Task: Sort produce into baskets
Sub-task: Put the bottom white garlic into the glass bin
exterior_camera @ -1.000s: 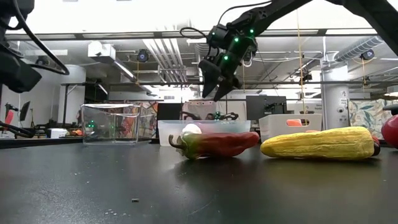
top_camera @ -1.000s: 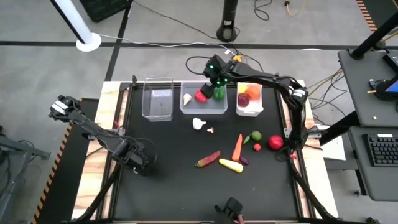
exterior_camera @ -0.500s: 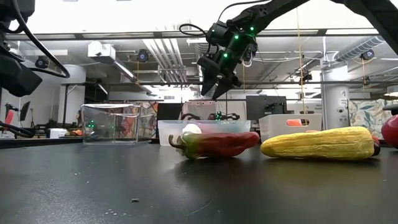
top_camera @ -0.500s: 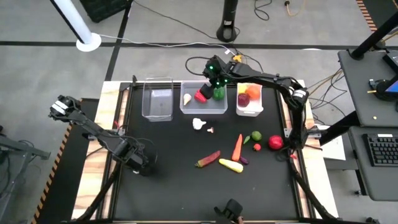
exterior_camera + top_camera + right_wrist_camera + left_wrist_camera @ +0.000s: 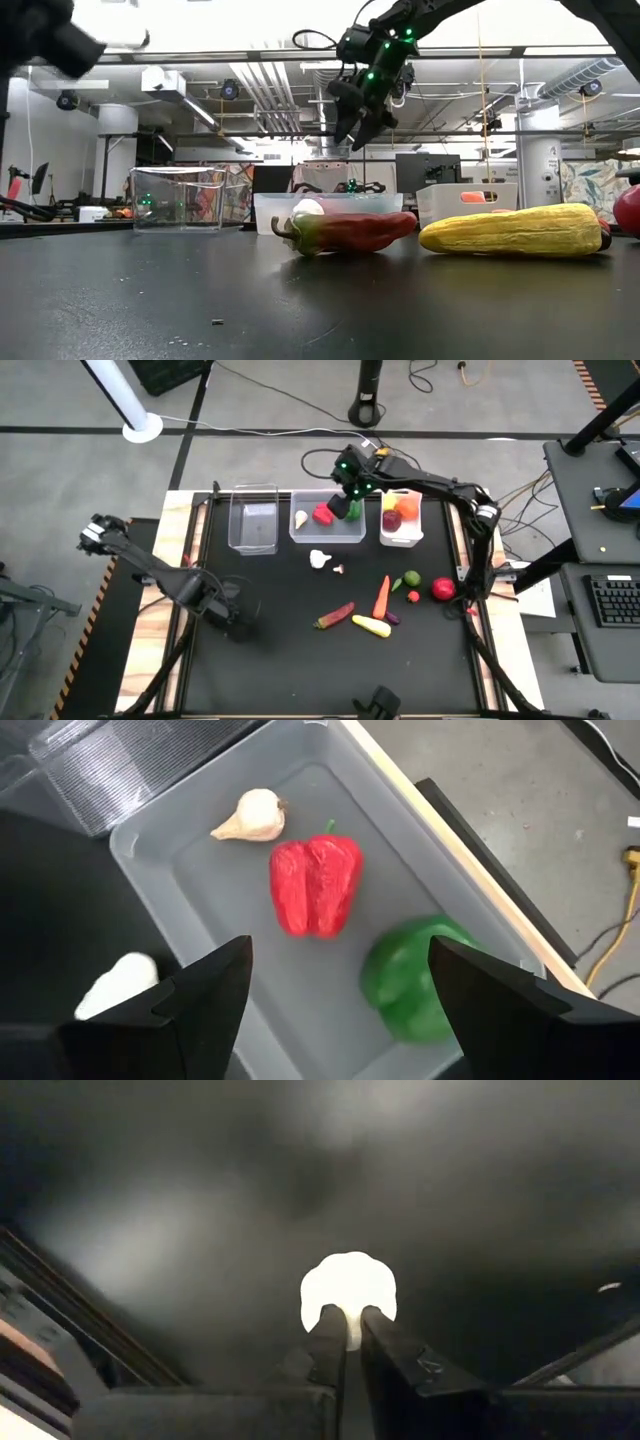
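Right gripper [image 5: 340, 508] hovers with jaws spread and empty over the wider clear bin [image 5: 327, 536] holding red pepper [image 5: 316, 885], green pepper [image 5: 415, 980] and garlic [image 5: 252, 815]; left gripper [image 5: 236, 622] clenched on a white bulb, low over the tabletop [image 5: 280, 660].

Left pincer [image 5: 350, 1335] closed over dark tabletop [image 5: 480, 1210]

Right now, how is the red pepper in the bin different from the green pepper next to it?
The red pepper lies in the middle of the bin; the green pepper sits by the wall. The red one shows deep grooves; the green one looks smoother and rounder. Both are toy peppers in one bin, under the open right gripper.
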You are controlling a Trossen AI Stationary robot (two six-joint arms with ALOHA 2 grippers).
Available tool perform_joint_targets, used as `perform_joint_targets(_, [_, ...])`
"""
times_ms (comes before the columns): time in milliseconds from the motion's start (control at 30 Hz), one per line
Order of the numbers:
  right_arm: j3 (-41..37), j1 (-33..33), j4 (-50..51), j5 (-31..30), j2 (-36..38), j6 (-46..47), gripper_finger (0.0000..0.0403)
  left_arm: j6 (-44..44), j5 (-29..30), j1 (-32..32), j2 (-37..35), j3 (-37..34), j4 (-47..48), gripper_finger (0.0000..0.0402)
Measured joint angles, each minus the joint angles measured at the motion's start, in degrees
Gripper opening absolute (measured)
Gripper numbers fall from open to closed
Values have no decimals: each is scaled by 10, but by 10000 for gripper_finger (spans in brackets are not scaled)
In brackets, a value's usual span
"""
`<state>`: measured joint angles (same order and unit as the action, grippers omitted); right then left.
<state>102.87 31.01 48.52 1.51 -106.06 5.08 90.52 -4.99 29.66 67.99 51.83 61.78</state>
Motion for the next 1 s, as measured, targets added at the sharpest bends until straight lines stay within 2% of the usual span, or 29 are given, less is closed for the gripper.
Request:
perform_joint_targets(233, [0,-4,19,35,54,9,288,-120,171,-94,-2,156,140,6])
perform_joint_targets(367, [0,-12,21,35,86,13,290,-252,210,-200,-3,215,145,6])
perform_joint_targets(533, [0,-26,23,35,116,23,292,-445,200,-361,0,234,96,6])
perform_joint_targets(767, [0,-49,49,35,137,42,289,-643,100,-593,14,191,40,6])
perform_joint_targets(867, [0,-60,66,35,138,52,286,-694,85,-662,31,169,41,6])
perform_joint_targets(1000, [0,-75,91,34,139,72,286,-747,85,-716,61,146,36,6])
